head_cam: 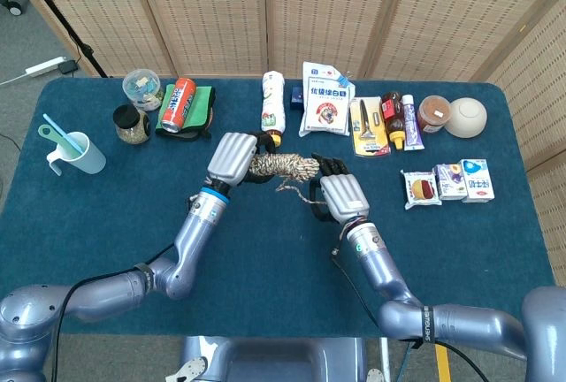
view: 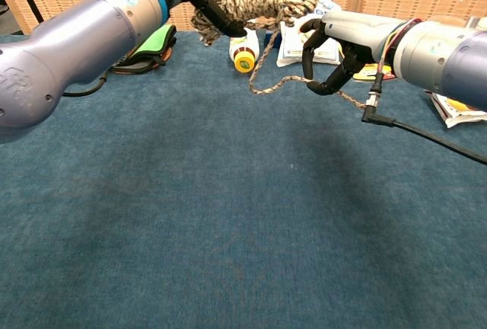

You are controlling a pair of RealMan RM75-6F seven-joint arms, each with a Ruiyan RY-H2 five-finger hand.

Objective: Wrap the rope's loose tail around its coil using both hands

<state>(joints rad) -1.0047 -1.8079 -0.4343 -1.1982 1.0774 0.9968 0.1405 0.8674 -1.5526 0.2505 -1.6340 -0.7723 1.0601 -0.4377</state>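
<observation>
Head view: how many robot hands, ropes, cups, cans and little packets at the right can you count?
Hands: 2, left hand and right hand
Rope: 1
Cup: 1
Can: 1
Packets: 3
Total: 8
</observation>
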